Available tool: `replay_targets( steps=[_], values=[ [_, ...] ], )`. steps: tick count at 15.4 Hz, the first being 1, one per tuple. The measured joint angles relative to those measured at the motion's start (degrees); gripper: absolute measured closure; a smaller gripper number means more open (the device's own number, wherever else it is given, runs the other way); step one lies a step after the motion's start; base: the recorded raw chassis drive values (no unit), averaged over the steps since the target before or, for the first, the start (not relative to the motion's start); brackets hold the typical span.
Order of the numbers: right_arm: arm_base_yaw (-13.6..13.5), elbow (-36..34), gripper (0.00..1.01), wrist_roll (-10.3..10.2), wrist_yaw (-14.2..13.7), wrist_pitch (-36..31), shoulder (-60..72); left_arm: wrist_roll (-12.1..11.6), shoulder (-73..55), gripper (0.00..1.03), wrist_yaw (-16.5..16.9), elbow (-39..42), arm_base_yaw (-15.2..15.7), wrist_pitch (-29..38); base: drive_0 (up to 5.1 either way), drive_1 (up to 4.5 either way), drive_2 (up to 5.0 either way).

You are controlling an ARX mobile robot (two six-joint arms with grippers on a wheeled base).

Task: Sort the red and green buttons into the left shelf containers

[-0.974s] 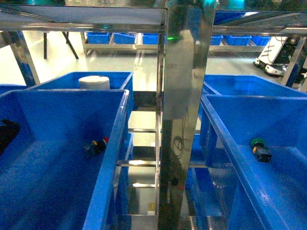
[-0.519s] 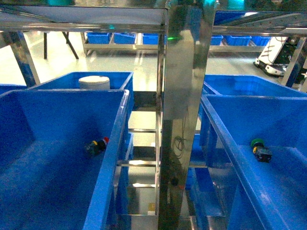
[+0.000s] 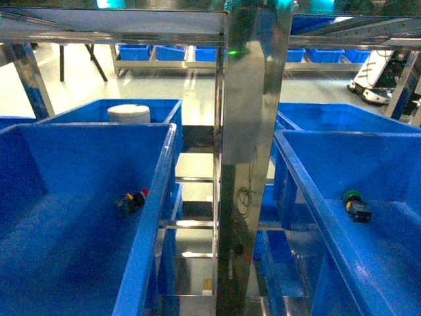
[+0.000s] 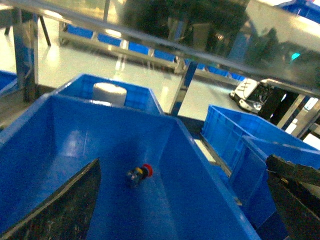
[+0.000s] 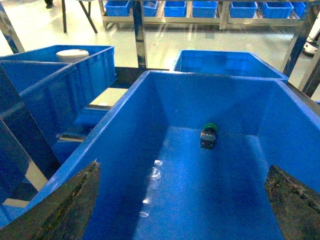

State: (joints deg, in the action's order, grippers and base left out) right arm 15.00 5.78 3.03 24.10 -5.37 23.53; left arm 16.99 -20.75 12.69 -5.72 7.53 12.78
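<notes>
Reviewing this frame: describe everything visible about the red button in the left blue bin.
The red button is a small push-button with a red cap on a dark body showing some yellow. It lies on its side on the floor of the left bin, near the right wall, with nothing gripping it. Finer detail is too blurred to tell.

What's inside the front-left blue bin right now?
One red button lies on the floor of the front-left bin, near its right wall, also seen at. The rest of the visible floor is bare blue plastic. The nearest floor is cut off below all views.
</notes>
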Motion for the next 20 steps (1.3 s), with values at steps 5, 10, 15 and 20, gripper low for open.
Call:
replay_targets(
  steps=[5, 10, 15, 20],
  values=[
    [-7.3, -5.1, 0.47, -2.1, -16.5, -11.7, -6.8, -14.3, 4.6, 0.52, -12.9, 2.8, -7.4, 0.2, 0.0, 0.0, 0.0],
    [-15.0, -5.1, 0.99, -2.2, -24.1, -5.7, -12.5, -16.0, 9.5, 1.01, -12.9, 4.9, -7.6, -1.7, 0.0, 0.0, 0.0],
    [-15.0, -5.0, 0.99, -2.2, -23.9, 6.0, -23.3, -16.2, 20.1, 1.01, -12.5, 4.9, -7.6, -13.1, 0.0, 0.0, 0.0],
    [-15.0, -5.0, 0.99, -2.2, -23.9, 5.6, -23.2, -16.2, 20.1, 1.01, -12.7, 4.9, -7.5, -13.0, 0.0, 0.0, 0.0]
  ],
)
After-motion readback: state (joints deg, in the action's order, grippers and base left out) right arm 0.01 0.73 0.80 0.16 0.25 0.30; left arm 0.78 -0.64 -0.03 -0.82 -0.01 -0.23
